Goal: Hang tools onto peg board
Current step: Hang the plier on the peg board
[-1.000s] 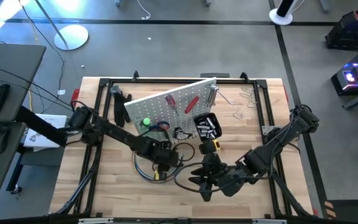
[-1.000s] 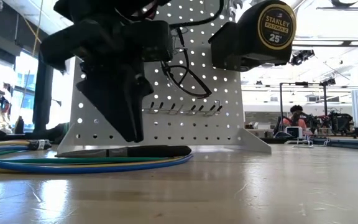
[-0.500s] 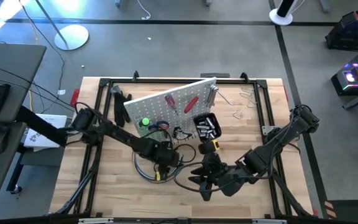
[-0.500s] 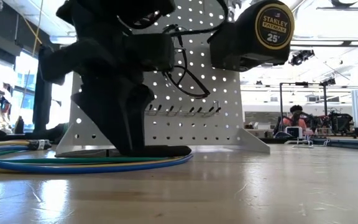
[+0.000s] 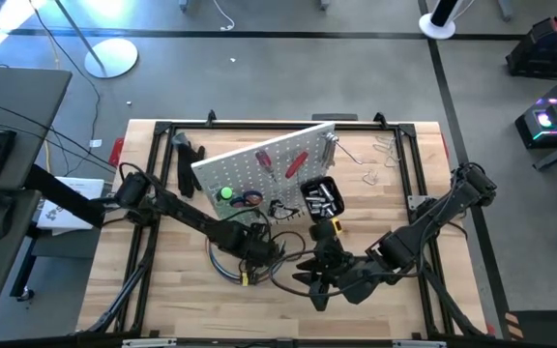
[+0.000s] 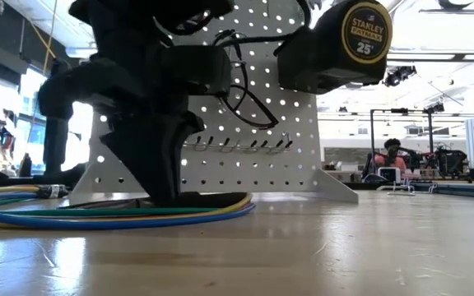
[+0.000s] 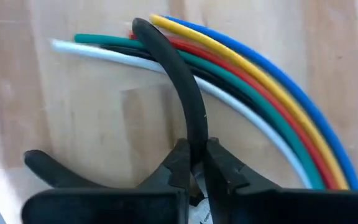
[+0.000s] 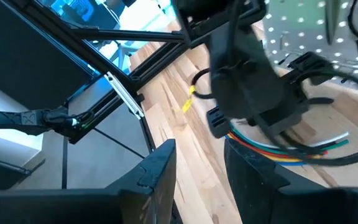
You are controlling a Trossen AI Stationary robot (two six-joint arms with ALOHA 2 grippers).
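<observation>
Dropped lower since a second ago, left gripper (image 7: pixel 194 163) – jaws now clamped on black pliers handle (image 7: pixel 180 74), lying across cable bundle (image 7: pixel 278 118) before peg board (image 5: pixel 259 164). Right gripper (image 5: pixel 319 277) nearby – fingers parted, holding nothing.

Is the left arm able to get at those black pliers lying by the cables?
Yes, it seems so: the left pincer is already shut on one black pliers handle, lying over the coloured cables.

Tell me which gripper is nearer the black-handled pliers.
Left. The left gripper is shut on one handle of the pliers by the cables; the right gripper hovers apart, nearer the table's front edge.
</observation>
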